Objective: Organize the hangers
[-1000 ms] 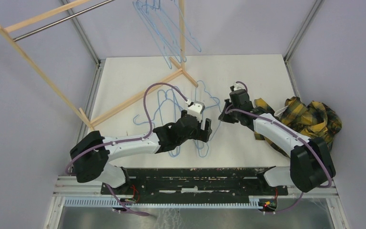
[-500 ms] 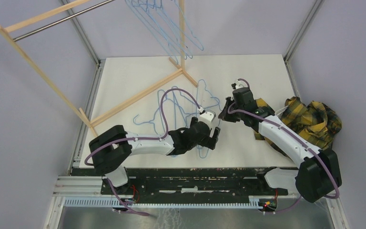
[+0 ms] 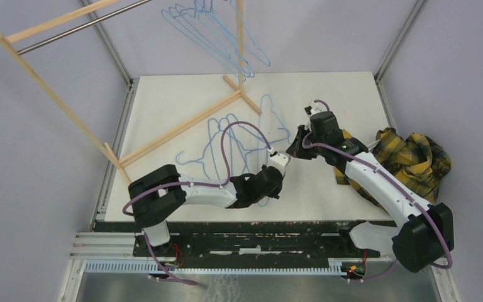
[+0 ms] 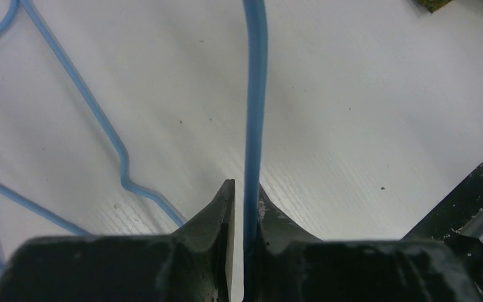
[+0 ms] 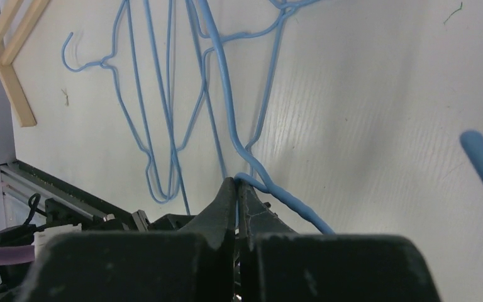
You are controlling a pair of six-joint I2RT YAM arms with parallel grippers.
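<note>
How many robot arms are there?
2. The left arm crosses the table; the left gripper grips a blue hanger wire. The right arm passes over a yellow plaid cloth; the right gripper pinches a hanger wire too.

Left arm [image 3: 201, 192] stretched low and rightward, left jaws pinched narrow; right arm [image 3: 377, 182] reaching inward, right jaws clamped.

Light-blue wire hangers [image 5: 217, 53]: several overlapping flat on table [image 3: 163, 107], others hung on rod [image 3: 69, 32].
</note>
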